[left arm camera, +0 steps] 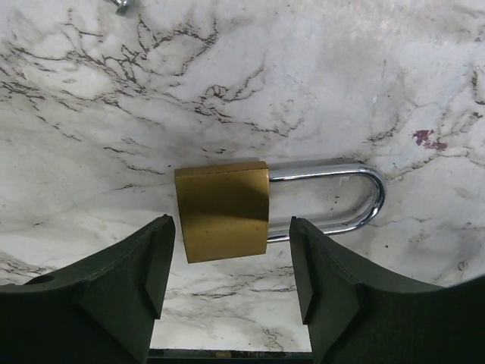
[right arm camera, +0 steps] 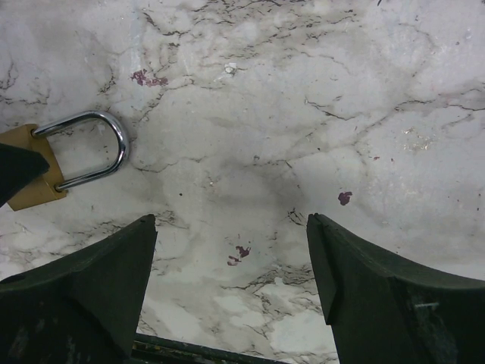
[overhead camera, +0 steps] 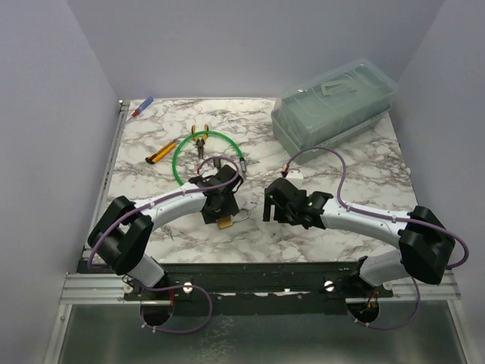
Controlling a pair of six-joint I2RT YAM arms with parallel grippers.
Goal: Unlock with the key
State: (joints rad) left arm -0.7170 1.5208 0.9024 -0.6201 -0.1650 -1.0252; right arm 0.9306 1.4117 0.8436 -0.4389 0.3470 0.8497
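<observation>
Find padlock (overhead camera: 225,222) flat on marble worktop (overhead camera: 371,163), directly under left fingers (left arm camera: 129,280). See those fingers released, straddling the brass body with a gap on each side, touching nothing. Read long axis as running finger to finger: blind end of body toward one finger, shackle (left arm camera: 356,199) reaching out past the other, both legs seated in body by the look. Judge that closing here would pinch body end to end and likely cover the keyhole face; cannot see keyhole itself.

See right fingers (right arm camera: 91,288) released too, nothing between them, off on shackle side of padlock, near but apart. From right wrist, catch shackle bow pointing toward that arm.

Cannot find key in any view. Note silvery bit (left arm camera: 121,4) beyond padlock at frame edge, too cropped to call key or cable end. See green cable (overhead camera: 175,159) looped beyond padlock, away from arm bases.

Judge left arm much the nearer to padlock. Judge turning padlock with left fingers comes first.
</observation>
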